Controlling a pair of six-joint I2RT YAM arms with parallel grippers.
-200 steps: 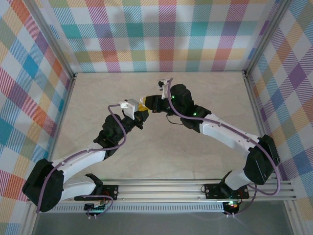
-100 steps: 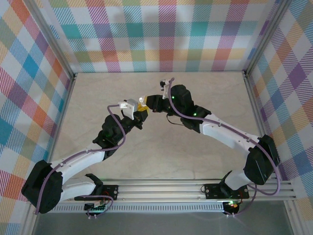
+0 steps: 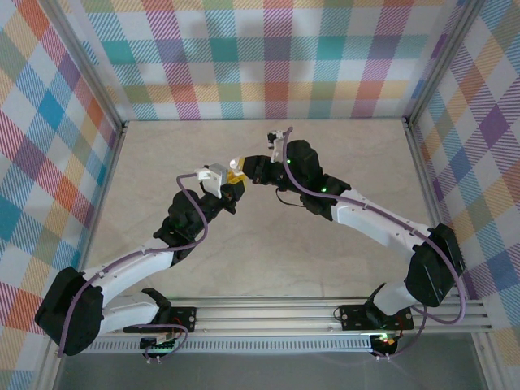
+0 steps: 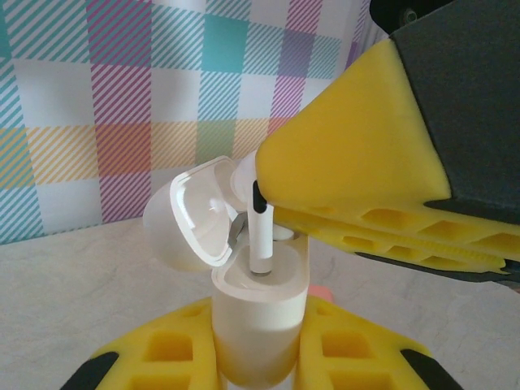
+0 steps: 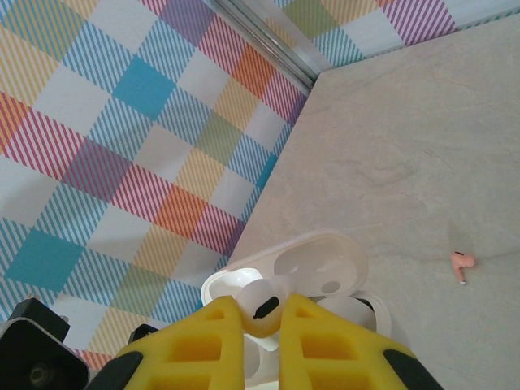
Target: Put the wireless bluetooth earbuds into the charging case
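Right gripper [image 5: 262, 333] stays nearly still, pinching a white earbud [image 4: 261, 240] whose stem tip now enters the open charging case [image 4: 258, 325], clamped upright by the left gripper [image 4: 260, 361] above the table [image 3: 162, 150], toward its far edge. Seating looks close; release should follow.

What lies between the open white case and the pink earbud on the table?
Nothing: bare table separates the case and the pink earbud, in the right wrist view.

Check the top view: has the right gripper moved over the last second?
No, not noticeably: the right gripper has stayed in about the same place.
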